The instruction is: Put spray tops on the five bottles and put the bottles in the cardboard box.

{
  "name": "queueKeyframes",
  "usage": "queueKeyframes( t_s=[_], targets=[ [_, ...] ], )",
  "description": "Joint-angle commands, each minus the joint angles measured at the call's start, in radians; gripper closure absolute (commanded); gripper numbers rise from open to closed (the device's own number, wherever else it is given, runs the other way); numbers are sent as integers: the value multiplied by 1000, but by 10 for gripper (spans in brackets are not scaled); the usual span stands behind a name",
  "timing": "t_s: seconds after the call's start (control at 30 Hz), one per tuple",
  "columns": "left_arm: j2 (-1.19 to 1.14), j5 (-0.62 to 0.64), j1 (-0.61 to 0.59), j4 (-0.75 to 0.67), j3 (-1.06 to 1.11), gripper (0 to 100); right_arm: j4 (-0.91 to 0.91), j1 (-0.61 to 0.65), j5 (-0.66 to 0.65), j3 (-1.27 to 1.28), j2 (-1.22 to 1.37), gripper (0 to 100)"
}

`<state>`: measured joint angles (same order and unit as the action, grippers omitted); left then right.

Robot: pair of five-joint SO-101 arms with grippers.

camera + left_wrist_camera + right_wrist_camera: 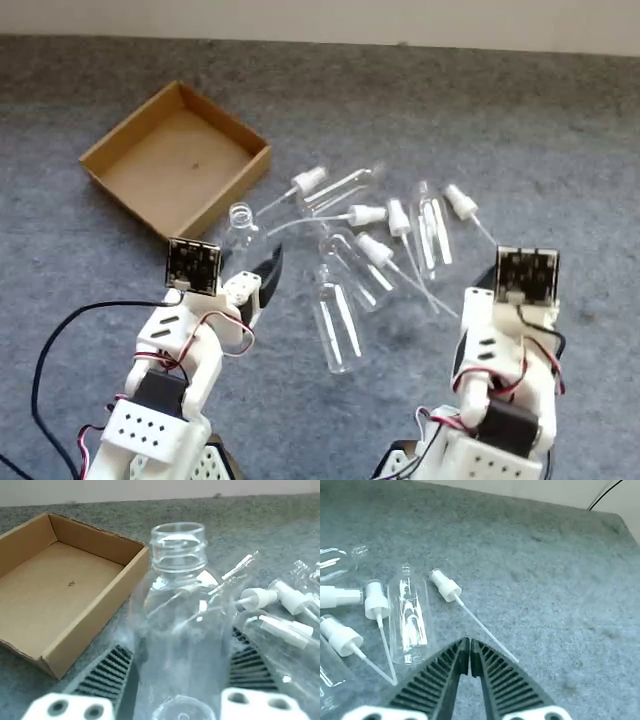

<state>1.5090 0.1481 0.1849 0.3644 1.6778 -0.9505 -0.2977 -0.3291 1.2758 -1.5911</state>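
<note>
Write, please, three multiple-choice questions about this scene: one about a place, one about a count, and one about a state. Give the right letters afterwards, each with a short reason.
1. What does the left gripper hold?
A. nothing
B. a clear bottle
C. a pen

2. How many white spray tops lie loose on the grey mat?
A. two
B. five
C. nine

3. The cardboard box is:
A. empty
B. full of paper
C. closed by a lid

Answers: 1 B, the left wrist view shows the open-necked bottle between the two fingers. 2 B, the high view shows five, each with its thin tube. 3 A, the bare floor of the box shows, with nothing on it.
</note>
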Motion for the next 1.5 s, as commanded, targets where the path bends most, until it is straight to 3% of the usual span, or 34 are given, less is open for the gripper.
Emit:
queueKeyframes(
  t_s=[0.0, 0.63, 0.83, 0.97, 1.2, 1.33, 1.47],
  targets=[
    [22, -63, -13, 51, -12, 909, 1, 10, -11, -191, 243, 981],
    [22, -77, 65, 57, -2, 909, -41, 18, -18, -920, 1248, 981],
    [22, -290, 104, 49, 25, 909, -197, 102, -187, -1178, 1527, 981],
    [22, -296, 125, 54, 25, 909, -223, 142, -233, -1345, 1687, 971],
    [22, -298, 122, 55, 25, 909, -288, 162, -304, -1615, 1956, 797],
    [22, -298, 122, 55, 25, 909, -332, 162, -313, -1791, 2074, 785],
    [22, -298, 122, 55, 25, 909, -487, 165, -428, -1968, 2187, 784]
  ],
)
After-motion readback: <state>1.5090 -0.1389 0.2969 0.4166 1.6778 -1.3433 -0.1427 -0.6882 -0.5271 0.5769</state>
